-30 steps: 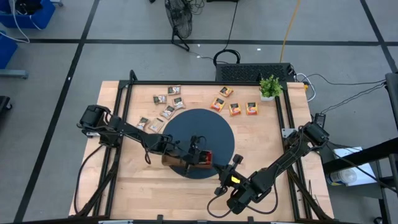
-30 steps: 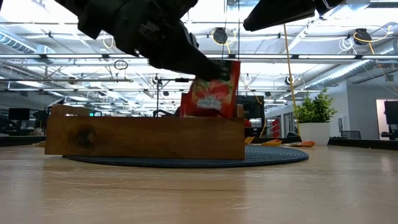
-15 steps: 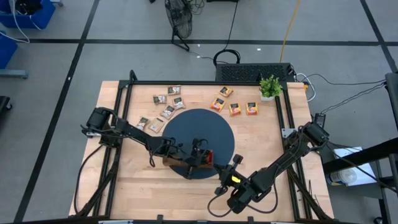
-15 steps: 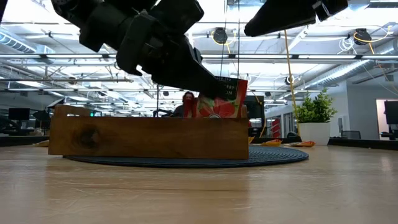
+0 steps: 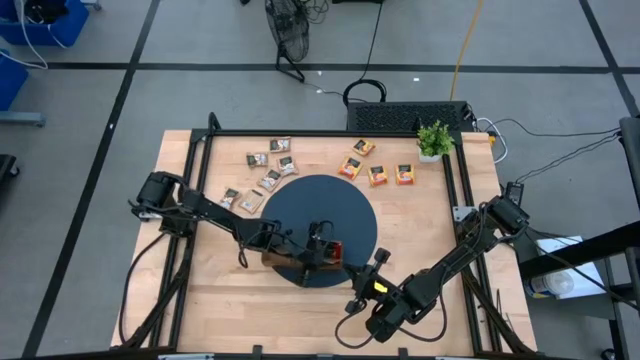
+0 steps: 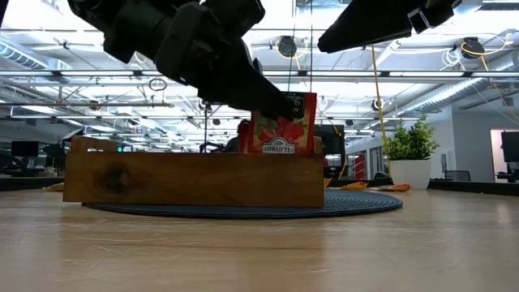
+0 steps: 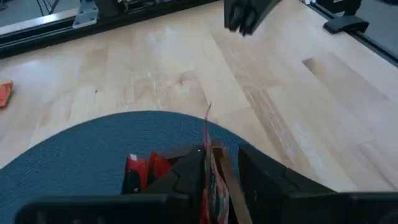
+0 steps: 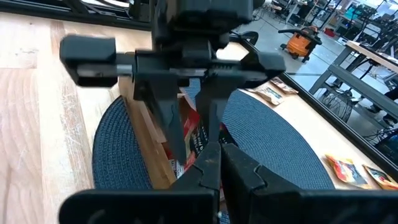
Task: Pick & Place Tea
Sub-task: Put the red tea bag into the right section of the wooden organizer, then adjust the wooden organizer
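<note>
A red tea sachet (image 6: 282,126) stands upright in the right-end compartment of the wooden tray (image 6: 195,178), which sits on the round dark mat (image 5: 320,225). My left gripper (image 7: 222,152) is over that end of the tray, slanting down. Its fingers are apart, with the sachet (image 7: 211,180) edge-on between them. Another red sachet (image 7: 142,171) lies in the tray. My right gripper (image 5: 380,258) hangs shut above the mat's near right rim, holding nothing. Brown sachets (image 5: 265,170) and orange sachets (image 5: 378,170) lie flat on the table at the far side. My left gripper has one finger (image 7: 186,177) against the sachet's flat face, near its top corner (image 6: 285,101). The other finger (image 7: 267,180) stands clear of it. The fingers slant down from the table's left. The sachet's lower part is in the tray, hidden by the tray wall.
A small potted plant (image 5: 434,140) stands at the far right corner. Bare wood lies at the near side of the table (image 6: 259,251) and to the right of the mat. The table's metal frame rails (image 5: 190,190) run along both sides.
My left gripper has sunk a little toward the tray with the red sachet. The sachet was tilted and higher above the tray's right end. Its lower part has gone down behind the tray wall and it now stands upright.
</note>
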